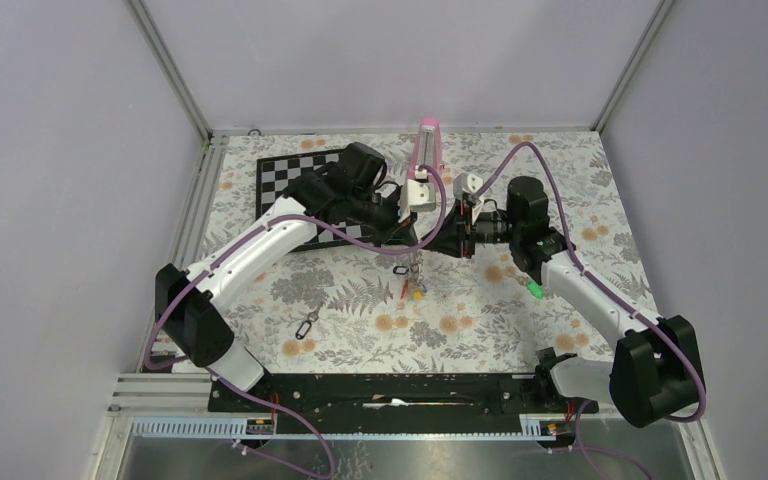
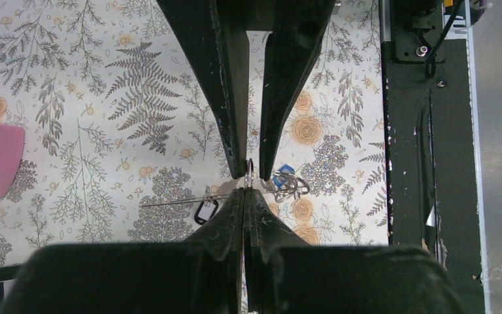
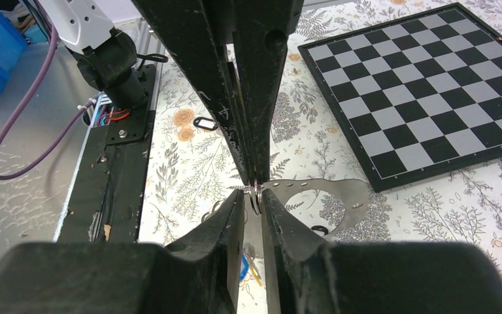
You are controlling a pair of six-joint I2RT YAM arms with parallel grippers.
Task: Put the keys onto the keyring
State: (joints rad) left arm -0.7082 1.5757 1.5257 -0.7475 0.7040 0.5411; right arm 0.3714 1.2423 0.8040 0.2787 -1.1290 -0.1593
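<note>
My two grippers meet tip to tip above the middle of the table. My left gripper (image 2: 245,191) is shut, and a thin grey wire of the keyring (image 2: 170,201) runs into its tips. My right gripper (image 3: 253,196) is closing on a small metal ring (image 3: 255,193) seen edge-on, which belongs to a key. A bunch of keys (image 1: 415,285) with red and yellow tags hangs just under the tips. Its blue tag (image 2: 286,172) shows in the left wrist view. A black-tagged key (image 1: 307,325) and a green-tagged key (image 1: 533,290) lie apart on the cloth.
A chessboard (image 1: 295,180) lies at the back left. A pink object (image 1: 427,148) stands at the back centre. A flat grey metal piece with holes (image 3: 340,196) sits beside the tips. The black base rail (image 1: 390,390) runs along the near edge.
</note>
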